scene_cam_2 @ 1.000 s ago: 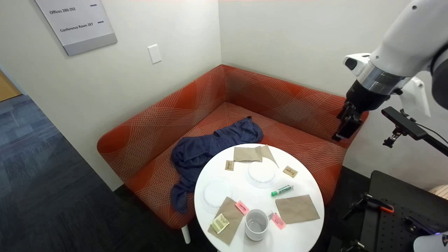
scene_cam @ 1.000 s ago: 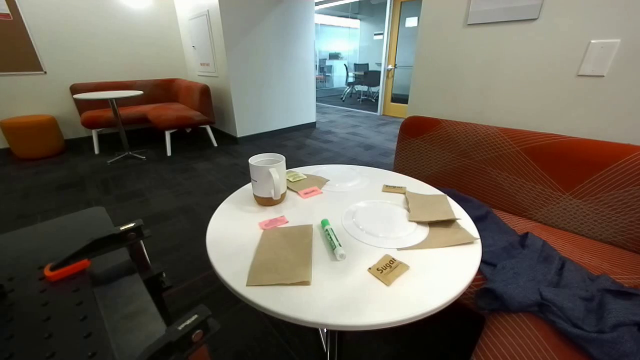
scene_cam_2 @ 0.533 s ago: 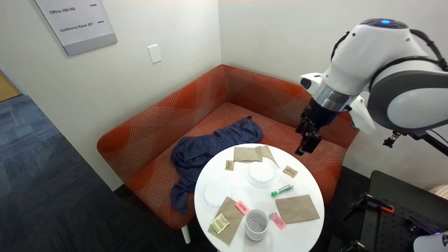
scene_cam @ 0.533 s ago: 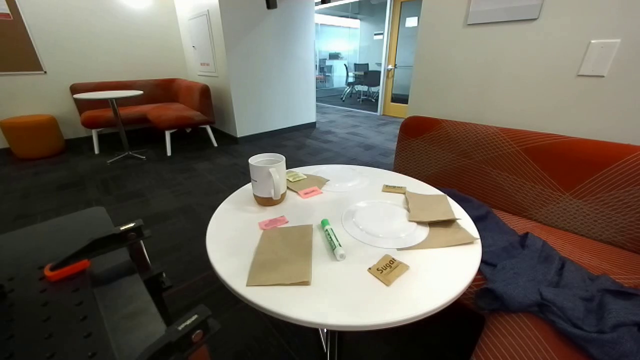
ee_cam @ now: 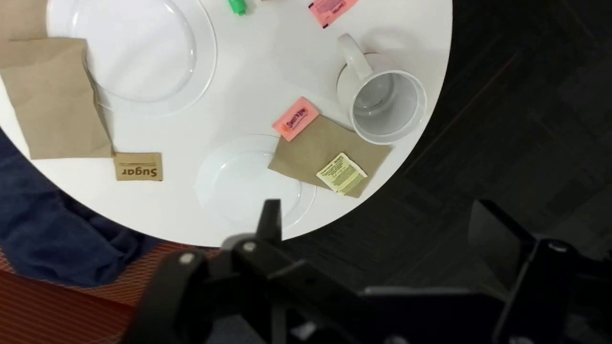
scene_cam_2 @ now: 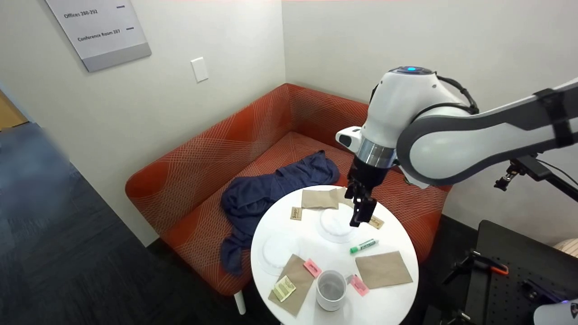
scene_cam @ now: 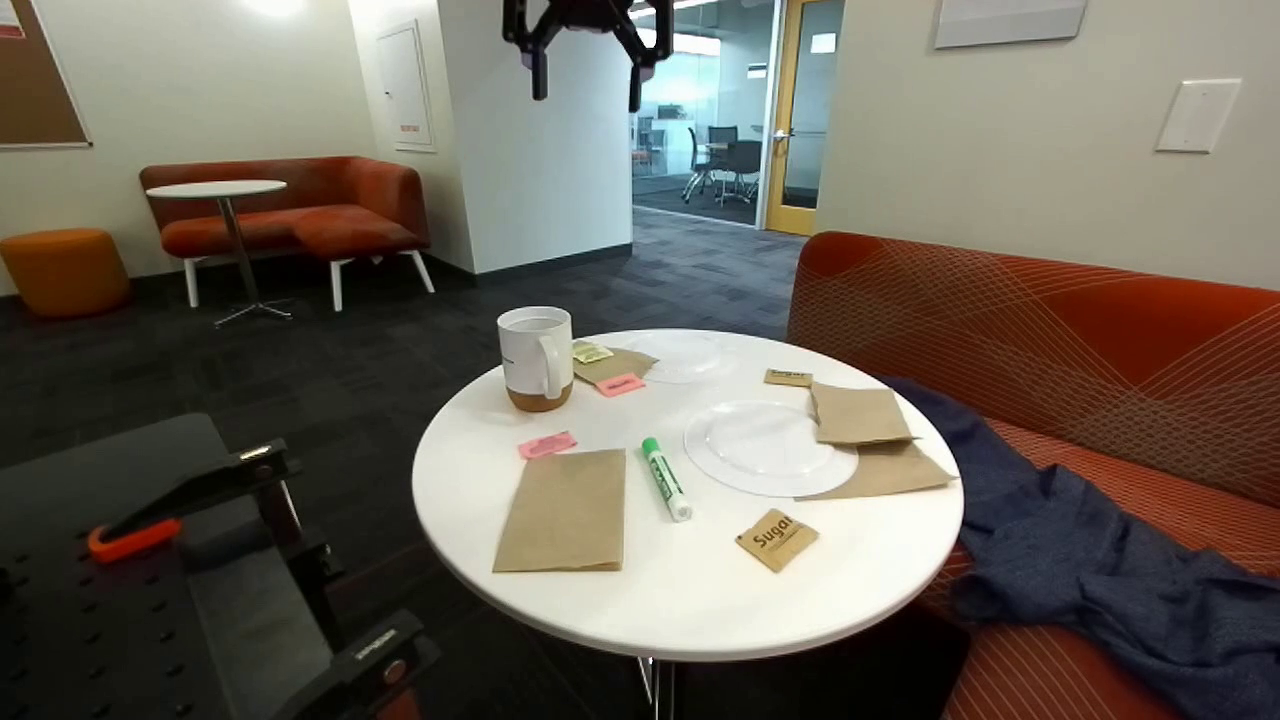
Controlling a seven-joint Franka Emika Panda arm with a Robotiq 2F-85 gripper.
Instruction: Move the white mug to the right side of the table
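Note:
The white mug stands upright on the round white table, near its edge. Its base is brown. It also shows in the other views, empty inside, with its handle over the table. My gripper hangs high above the table with its two fingers wide apart and nothing between them. In an exterior view the gripper appears in front of the clear plate, away from the mug. In the wrist view the open jaws are below the mug in the picture, partly over the dark floor.
On the table lie a green marker, clear plates, brown napkins, sugar packets and pink packets. A yellow packet lies on a napkin by the mug. A red sofa with a blue cloth borders the table.
In an exterior view the arm has swung left and down, over the table. In an exterior view the open gripper has come down into sight from the top. The mug has not moved.

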